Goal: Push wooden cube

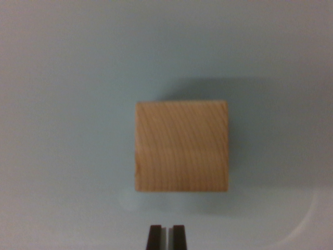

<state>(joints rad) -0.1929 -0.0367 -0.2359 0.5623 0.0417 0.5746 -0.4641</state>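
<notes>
pale wood fills the middle of the wrist view: the wooden cube (181, 146) sits flat on a smooth, light grey-blue surface (62, 104), a soft shadow falling to the wrist view's right and above it. its grain runs in gentle curved bands, and a faint line marks where the top face meets the near side. edges look square and clean, though the picture is a little blurred.

the gripper (166, 237) shows only as two dark tips at the bottom edge, drawn nearly together with just a thin pale sliver between them. they stand apart from the cube, a strip of bare surface between tips and near face.

the tips line up slightly to the wrist view's left of the cube's centre, so a straight push could likely turn the block rather than slide it. the narrow closed tips give a small contact, which may slip along the smooth wood. riding too high might tip the cube or skim over it.
</notes>
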